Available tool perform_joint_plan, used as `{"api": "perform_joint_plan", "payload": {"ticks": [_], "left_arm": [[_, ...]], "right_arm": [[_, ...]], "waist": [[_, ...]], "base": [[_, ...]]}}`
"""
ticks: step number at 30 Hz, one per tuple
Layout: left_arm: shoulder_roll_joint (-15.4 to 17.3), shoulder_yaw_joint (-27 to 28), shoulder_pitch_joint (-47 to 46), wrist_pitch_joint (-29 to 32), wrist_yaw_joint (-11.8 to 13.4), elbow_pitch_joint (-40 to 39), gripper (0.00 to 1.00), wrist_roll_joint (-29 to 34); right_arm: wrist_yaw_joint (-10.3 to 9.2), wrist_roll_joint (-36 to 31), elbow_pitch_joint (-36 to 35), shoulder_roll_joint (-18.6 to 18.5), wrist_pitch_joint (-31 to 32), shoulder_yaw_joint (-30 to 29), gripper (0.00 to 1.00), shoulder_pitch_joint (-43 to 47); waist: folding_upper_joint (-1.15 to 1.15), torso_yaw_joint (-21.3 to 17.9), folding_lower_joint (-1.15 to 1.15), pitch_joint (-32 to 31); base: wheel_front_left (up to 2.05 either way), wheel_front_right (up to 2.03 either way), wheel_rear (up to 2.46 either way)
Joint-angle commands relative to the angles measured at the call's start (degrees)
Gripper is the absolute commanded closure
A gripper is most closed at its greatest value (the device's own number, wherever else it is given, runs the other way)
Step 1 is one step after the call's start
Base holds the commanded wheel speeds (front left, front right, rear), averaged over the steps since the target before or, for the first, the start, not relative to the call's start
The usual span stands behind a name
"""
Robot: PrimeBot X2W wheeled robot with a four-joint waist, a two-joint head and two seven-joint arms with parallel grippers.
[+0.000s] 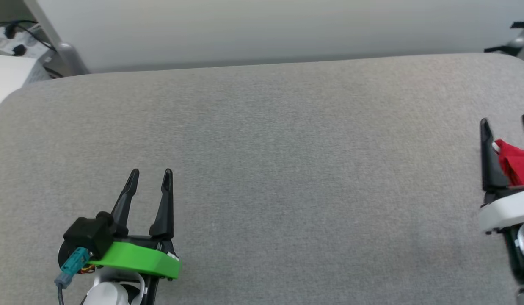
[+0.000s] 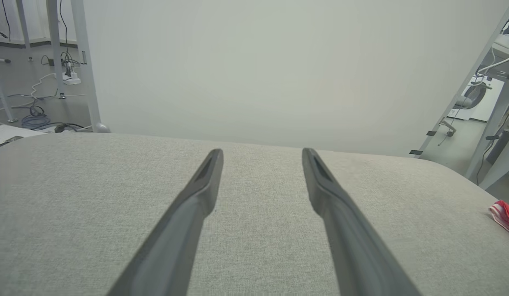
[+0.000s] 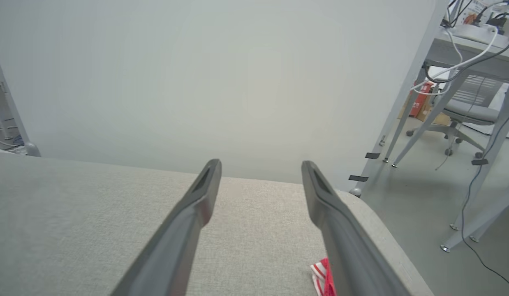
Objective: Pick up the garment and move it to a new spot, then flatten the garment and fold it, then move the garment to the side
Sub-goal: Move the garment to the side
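**Head view:** The left gripper [image 1: 151, 173] sits low on the left, over the grey cloth table top [image 1: 287, 169]. Its 2 dark fingers stand wide apart with nothing between them. The right gripper [image 1: 506, 120] is far to the right, at the side of the picture. A bunch of the red shirt [image 1: 516, 163] shows between its 2 fingers, down near their roots. The rest of the shirt is cut off, so I cannot tell which way its long side runs, or if it is folded.

**Left wrist view:** The left fingers are spread wide over bare cloth. A red and white striped bit of the shirt [image 2: 505, 216] lies well apart from them, off to the right, near the rounded table edge.

**Right wrist view:** The right fingers are wide apart too and pinch nothing. A striped bit of the shirt [image 3: 321, 277] lies on the table low down, just beside the right-hand finger. It is under the gripper, not out past the tips. The table edge curves down just past that finger, and beyond it is the floor [image 3: 402, 230].

The right arm is much nearer to the shirt. I think its tips would need to pull back and dip to grab it. There is lots of open table to the left and almost none to the right, so the shirt could slip off that side.
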Motion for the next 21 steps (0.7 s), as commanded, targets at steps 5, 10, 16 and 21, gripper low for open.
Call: {"api": "perform_joint_plan", "payload": {"ticks": [5,10,16,21], "left_arm": [[-1.9,1.5,2.0,-0.3,-1.2,1.1,0.00,2.8],[-3.6,2.6,2.8,-0.3,-2.4,2.2,0.00,4.8],[-5.3,4.0,3.2,-0.3,-3.5,4.0,0.00,6.5],[-5.9,4.8,3.2,-0.3,-3.9,4.1,0.00,6.9]], "right_arm": [[-0.05,0.5,0.3,4.5,-2.6,1.7,0.00,4.8],[-0.05,0.2,3.8,6.1,-6.2,2.6,0.00,6.9],[-0.05,-0.3,7.3,7.6,-9.4,4.2,0.00,7.7],[-0.05,-0.5,8.0,8.1,-10.0,4.5,0.00,7.5]], "waist": [[0.00,2.9,0.01,-2.3],[0.00,3.6,0.01,-2.9],[0.00,3.8,0.01,-3.3],[0.00,3.8,0.01,-3.1]], "base": [[0.00,0.00,0.00],[0.00,0.00,0.00],[0.00,0.00,0.00],[0.00,0.00,0.00]]}}
